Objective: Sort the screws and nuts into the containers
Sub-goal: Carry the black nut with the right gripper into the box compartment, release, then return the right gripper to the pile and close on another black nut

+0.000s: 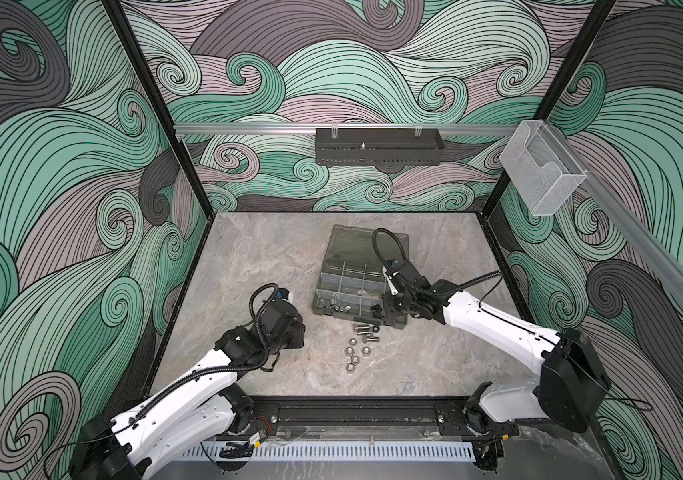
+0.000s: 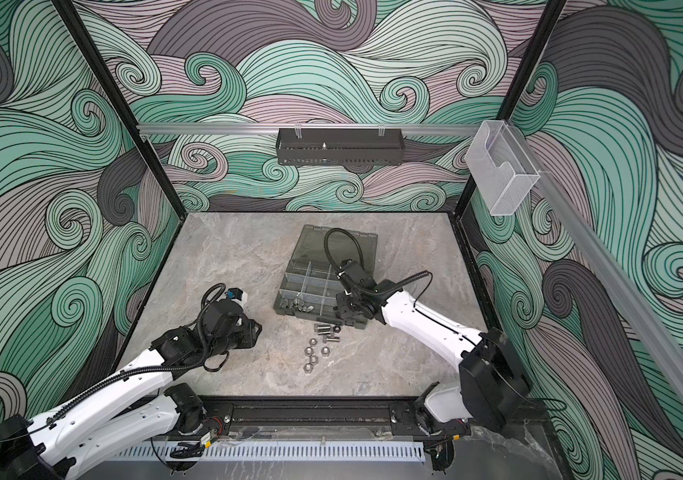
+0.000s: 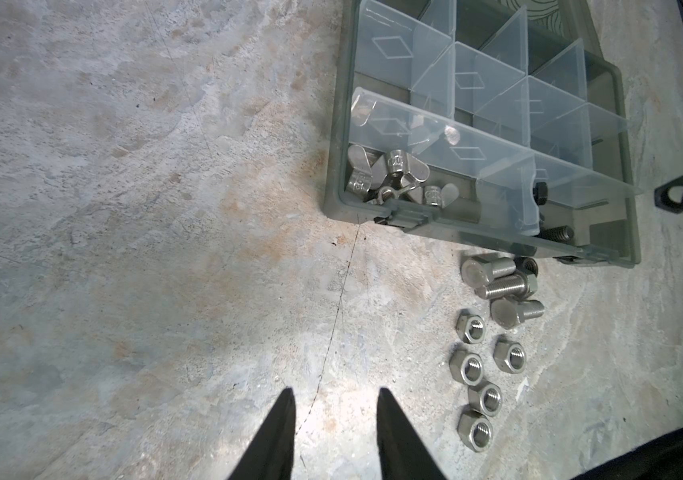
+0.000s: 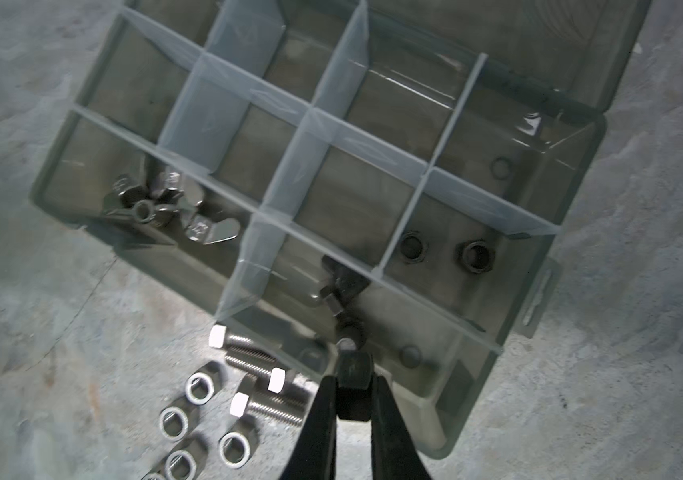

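Observation:
The smoky grey organizer case (image 1: 319, 299) lies open mid-table, its containers (image 4: 356, 195) split by clear dividers. My right gripper (image 4: 352, 376) hangs over the case's near edge, shut on a black screw (image 4: 354, 370). More black screws lie in the compartment below it, and two black nuts (image 4: 474, 255) lie in the one beside. On the table in front of the case lie three silver screws (image 3: 497, 278) and several silver nuts (image 3: 472, 365). My left gripper (image 3: 333, 390) is open over bare table to the left of the nuts, holding nothing.
Silver wing nuts (image 3: 393, 174) fill the case's near left compartment. The case lid (image 1: 356, 243) lies flat behind it. A black perforated tray (image 1: 377, 147) hangs on the back rail and a white wire-mesh holder (image 1: 541, 178) on the right wall.

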Controlling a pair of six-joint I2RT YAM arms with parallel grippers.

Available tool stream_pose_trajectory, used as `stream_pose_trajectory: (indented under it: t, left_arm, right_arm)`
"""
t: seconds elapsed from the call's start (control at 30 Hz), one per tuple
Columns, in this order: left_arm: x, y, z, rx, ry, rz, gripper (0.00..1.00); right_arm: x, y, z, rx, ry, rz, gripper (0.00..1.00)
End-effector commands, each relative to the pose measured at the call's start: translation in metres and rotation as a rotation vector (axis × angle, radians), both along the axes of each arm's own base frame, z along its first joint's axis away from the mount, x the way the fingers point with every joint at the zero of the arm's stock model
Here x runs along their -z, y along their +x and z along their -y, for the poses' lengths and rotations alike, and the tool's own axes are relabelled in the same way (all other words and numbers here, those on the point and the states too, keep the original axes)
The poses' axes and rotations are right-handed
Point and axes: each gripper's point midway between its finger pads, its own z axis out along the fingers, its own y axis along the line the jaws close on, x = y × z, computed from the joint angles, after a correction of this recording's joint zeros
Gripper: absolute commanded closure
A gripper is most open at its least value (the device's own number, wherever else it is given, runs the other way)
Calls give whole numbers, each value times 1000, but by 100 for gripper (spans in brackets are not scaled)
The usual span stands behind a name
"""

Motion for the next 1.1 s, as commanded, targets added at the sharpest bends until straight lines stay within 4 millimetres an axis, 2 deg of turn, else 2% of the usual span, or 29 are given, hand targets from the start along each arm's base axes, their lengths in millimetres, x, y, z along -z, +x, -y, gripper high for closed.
stream_pose_trajectory:
  t: [0.0,0.2,0.43,0.6,0.7,0.83,1.07]
  left_arm:
    - [-1,-2,-6,-22,-1,-4,63]
    - [-3,-3,-6,-22,-10,0,63]
    - [-6,-2,-5,-14,-12,10,63]
    - [-7,-3,-6,-14,-11,11,63]
    - [-6,-3,-7,-16,-9,12,63]
    - [-5,-5,-9,-25,-9,11,63]
    - [-2,-5,-11,-34,-11,16,63]
  right_arm:
    - [1,15,11,-24,-55,0,85]
    - [2,41,26,21,-44,3,85]
    - [12,48,26,17,-44,-27,84]
    - [11,50,27,26,-41,-25,70]
    - [4,50,27,25,-34,-9,67]
    - [-5,41,27,25,-10,-12,67]
    - [-16,5,26,-2,12,-3,67]
